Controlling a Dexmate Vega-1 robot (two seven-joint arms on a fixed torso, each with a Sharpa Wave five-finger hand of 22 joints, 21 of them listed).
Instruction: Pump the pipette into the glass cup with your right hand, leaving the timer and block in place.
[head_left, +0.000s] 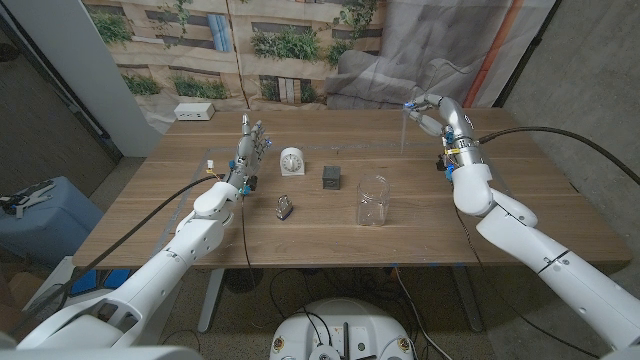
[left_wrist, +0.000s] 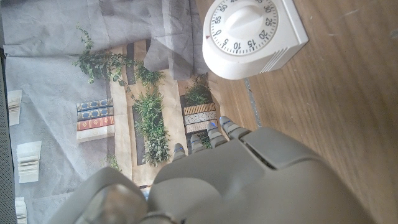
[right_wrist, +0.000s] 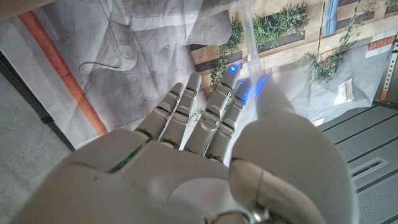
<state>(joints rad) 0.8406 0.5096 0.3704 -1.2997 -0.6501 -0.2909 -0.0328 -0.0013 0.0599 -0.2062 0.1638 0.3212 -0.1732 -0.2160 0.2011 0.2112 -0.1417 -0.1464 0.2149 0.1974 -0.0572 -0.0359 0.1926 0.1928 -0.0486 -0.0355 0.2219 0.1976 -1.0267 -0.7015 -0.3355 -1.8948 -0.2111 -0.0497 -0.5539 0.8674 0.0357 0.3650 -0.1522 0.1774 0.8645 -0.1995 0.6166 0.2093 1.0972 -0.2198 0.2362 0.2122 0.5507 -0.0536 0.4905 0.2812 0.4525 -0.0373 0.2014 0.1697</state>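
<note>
Long wooden worktop with a few small things spread across it.
A clear glass cup, dark grey block, round white kitchen timer, small metal clip and white power strip at the far corner.

The white timer dial carries numbers, among them 5, 10, 15, 20, 25.

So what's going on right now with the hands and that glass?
Right hand raised at the far right, holding a thin clear pipette. Left hand open beside the white round timer. Clear glass cup upright; small dark block beside it, apart.
</note>
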